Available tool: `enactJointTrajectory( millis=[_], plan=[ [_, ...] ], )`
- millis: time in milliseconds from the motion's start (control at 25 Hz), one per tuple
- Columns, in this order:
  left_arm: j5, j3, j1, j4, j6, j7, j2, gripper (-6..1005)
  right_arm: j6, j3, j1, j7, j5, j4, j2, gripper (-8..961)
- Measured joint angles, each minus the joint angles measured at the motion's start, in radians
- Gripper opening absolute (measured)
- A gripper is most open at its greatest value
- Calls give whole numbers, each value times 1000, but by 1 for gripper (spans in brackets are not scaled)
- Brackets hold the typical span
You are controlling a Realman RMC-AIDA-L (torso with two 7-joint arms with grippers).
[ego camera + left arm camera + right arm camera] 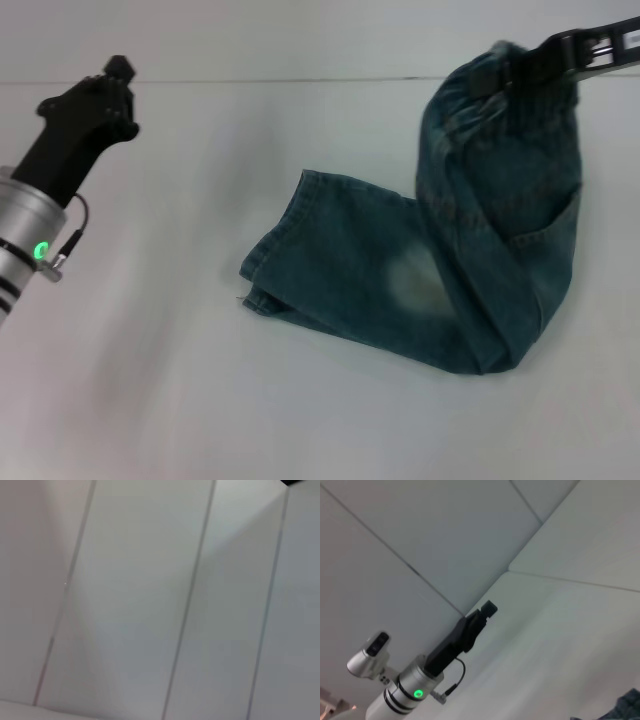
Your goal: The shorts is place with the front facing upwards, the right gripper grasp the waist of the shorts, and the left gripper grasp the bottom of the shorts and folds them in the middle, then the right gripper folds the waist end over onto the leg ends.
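The waist of the shorts (490,75) aloft, apparently pinched in the right gripper (520,65), legs on table (150,400).

The right claw (512,62) is clamped high at far right; the left claw (118,68) hangs raised, empty.

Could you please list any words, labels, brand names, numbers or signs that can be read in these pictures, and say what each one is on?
None can be read.
The shorts show stitching and a faded patch, but no label or tag.
The left gripper and the right gripper carry no lettering that can be seen.
The green light on the left arm is a plain glowing ring, not a sign.
The table bears no marks.
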Motion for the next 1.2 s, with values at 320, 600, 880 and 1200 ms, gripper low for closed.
enactJointTrajectory(
  millis=[320,600,880,1200],
  plan=[
    [-1,-30,66,4,47,-10,6,1,123,-179,96,-3,-3,50,71,226],
    [-1,-31,77,5,52,-10,-1,1,248,-213,183,-15,-115,105,152,238],
    [3,-26,79,3,53,-11,-4,2,322,-216,230,-16,-204,109,211,249],
    [6,-24,85,0,53,-12,-6,1,340,-211,226,-19,-206,108,215,565]
  ],
)
